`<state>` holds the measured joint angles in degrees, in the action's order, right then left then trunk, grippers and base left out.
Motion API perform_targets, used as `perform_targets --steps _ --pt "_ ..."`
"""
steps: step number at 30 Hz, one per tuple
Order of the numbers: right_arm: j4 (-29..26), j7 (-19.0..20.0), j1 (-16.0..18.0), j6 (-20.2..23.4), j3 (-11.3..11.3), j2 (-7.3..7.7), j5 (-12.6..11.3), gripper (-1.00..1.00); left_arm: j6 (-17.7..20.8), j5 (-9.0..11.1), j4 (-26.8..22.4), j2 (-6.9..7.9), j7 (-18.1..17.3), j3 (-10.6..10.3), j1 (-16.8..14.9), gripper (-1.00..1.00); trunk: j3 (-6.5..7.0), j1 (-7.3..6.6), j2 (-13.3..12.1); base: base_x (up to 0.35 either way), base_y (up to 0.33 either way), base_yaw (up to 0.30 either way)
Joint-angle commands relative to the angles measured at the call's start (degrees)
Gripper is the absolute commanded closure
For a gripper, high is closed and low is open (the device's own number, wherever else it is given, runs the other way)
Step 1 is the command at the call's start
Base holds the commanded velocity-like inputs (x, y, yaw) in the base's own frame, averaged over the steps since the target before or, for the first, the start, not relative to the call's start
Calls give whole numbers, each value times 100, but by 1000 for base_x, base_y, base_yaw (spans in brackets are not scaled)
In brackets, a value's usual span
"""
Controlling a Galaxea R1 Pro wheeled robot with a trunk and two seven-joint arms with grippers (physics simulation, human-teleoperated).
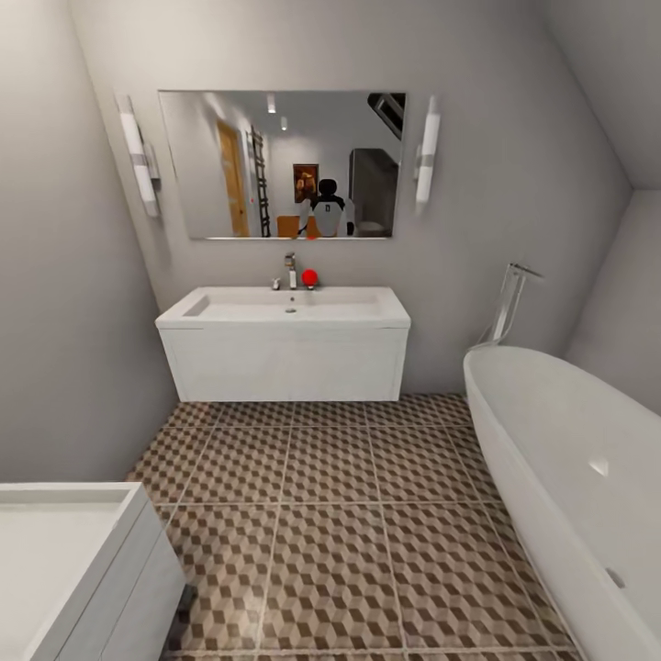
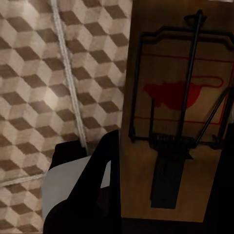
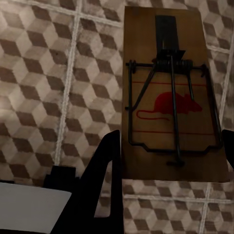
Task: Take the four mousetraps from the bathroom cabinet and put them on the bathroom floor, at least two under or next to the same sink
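Head view puts me facing the sink (image 1: 285, 317), a white wall-hung basin with its tap, with the bathroom floor (image 1: 330, 514) bare between it and the bathtub (image 1: 569, 468) on my right. I judge this as the carrying step: both arms are loaded and I am lined up on the basin, with the set-down not yet begun.

Left wrist view has a mousetrap (image 2: 178, 112) clenched in the left claw (image 2: 161, 195), one dark finger (image 2: 97, 190) along the board's edge, tiles below. Its long axis runs along the fingers, the trigger plate toward the claw and the wire bar's loop at the far end.

Right wrist view has the second mousetrap (image 3: 170, 97) gripped by the right claw (image 3: 170, 161), held clear above the tiles. Its long axis also lies along the fingers, but it is turned about: trigger plate at the far end, red mouse print nearer the claw.

Next, I reckon, I need to roll closer and lower both boards flat onto the tiles right beside the basin.
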<state>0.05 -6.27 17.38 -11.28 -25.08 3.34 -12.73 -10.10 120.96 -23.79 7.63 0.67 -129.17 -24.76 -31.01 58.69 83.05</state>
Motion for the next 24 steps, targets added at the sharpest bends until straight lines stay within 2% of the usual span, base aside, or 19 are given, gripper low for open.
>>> perform_targets --steps 1,24 --pt "2 2 2 -16 -50 0 -63 100 -45 37 -18 1 30 -47 -11 100 -6 3 3 335 0 0" --pt "4 3 2 -15 -50 0 -69 100 -45 33 -18 1 30 -47 -11 100 -6 3 3 335 0 0"
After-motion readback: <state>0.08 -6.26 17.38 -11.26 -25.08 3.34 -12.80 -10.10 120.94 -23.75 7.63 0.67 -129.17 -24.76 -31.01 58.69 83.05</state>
